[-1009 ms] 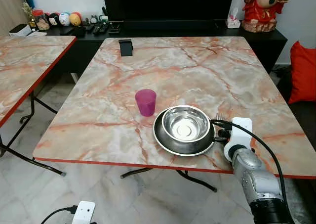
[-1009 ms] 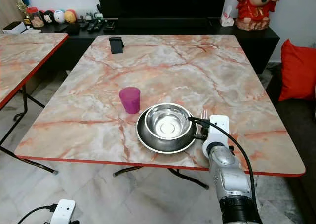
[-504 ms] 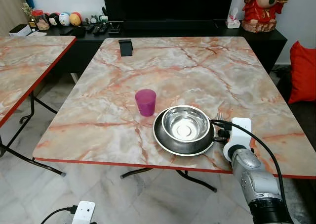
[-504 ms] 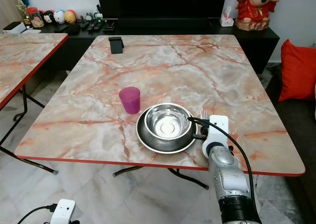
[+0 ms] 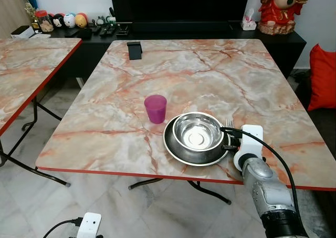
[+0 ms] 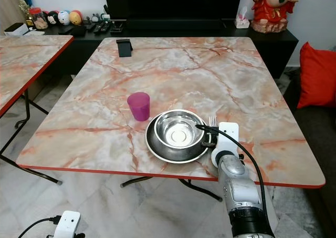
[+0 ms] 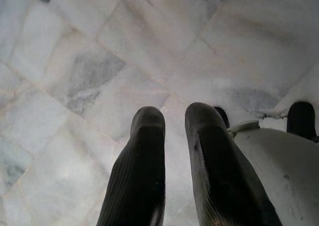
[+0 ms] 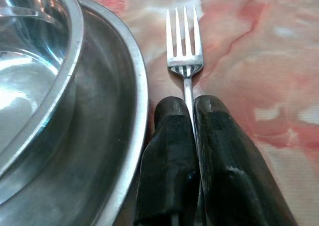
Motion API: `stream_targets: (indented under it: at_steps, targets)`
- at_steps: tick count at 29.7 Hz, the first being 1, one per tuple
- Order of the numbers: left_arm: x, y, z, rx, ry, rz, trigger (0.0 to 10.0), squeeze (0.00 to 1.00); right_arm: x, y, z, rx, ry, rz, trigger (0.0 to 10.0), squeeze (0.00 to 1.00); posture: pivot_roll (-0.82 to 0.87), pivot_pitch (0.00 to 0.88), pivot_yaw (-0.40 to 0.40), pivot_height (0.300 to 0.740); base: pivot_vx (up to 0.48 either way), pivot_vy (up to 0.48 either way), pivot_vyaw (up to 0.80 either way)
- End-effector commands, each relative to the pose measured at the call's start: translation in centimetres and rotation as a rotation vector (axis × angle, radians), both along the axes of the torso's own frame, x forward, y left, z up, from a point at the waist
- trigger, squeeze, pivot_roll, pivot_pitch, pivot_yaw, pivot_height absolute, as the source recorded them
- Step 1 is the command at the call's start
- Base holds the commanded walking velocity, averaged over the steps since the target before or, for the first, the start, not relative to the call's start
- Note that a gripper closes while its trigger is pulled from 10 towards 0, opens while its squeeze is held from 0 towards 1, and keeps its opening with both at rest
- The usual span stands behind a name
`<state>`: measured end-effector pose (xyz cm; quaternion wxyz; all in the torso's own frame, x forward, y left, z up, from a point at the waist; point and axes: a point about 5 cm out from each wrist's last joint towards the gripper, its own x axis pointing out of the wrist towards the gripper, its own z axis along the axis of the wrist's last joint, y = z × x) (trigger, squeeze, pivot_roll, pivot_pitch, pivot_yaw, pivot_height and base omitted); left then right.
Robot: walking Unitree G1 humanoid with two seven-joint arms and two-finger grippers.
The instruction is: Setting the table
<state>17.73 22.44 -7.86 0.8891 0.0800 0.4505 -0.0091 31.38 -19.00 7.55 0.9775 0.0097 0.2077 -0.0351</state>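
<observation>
Shifted slightly left since a second ago, right gripper (image 8: 192, 111) clamps a fork (image 8: 183, 51) just right of the steel plate (image 5: 178, 148) holding a bowl (image 5: 198, 131), on the marble table (image 5: 210, 75). Left gripper (image 7: 172, 123) hangs over floor, fingers slightly apart.

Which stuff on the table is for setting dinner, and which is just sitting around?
For the job: shiny steel bowl; round dark metal plate under it; purple plastic cup; silver metal fork, held by the right pincer beside the plate.

Just lying about: small black stand at the table's far edge; red statue; red cushion.
</observation>
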Motion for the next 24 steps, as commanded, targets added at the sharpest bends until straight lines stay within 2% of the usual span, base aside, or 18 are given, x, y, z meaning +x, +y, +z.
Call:
stream_targets:
  at_steps: [1, 6, 24]
  targets:
    - [-0.3, 0.1, -0.2, 0.013, 0.024, -0.015, 10.0, 0.0, 0.1, -0.2, 0.0, -0.013, -0.001, -0.001, 10.0, 0.0, 0.04, 0.0, 0.035, 0.74, 0.0, 0.0, 0.0]
    - [-0.3, 0.1, -0.2, 0.011, 0.025, -0.016, 10.0, 0.0, 0.1, -1.0, -0.1, -0.069, 0.0, -0.02, 10.0, 0.0, 0.04, 0.0, 0.034, 0.74, 0.0, 0.0, 0.0]
    - [-0.3, 0.4, -0.1, 0.019, 0.023, -0.017, 10.0, 0.0, 0.1, -1.0, -0.4, -0.051, -0.013, -0.033, 10.0, 0.0, 0.04, 0.0, 0.036, 0.74, 0.0, 0.0, 0.0]
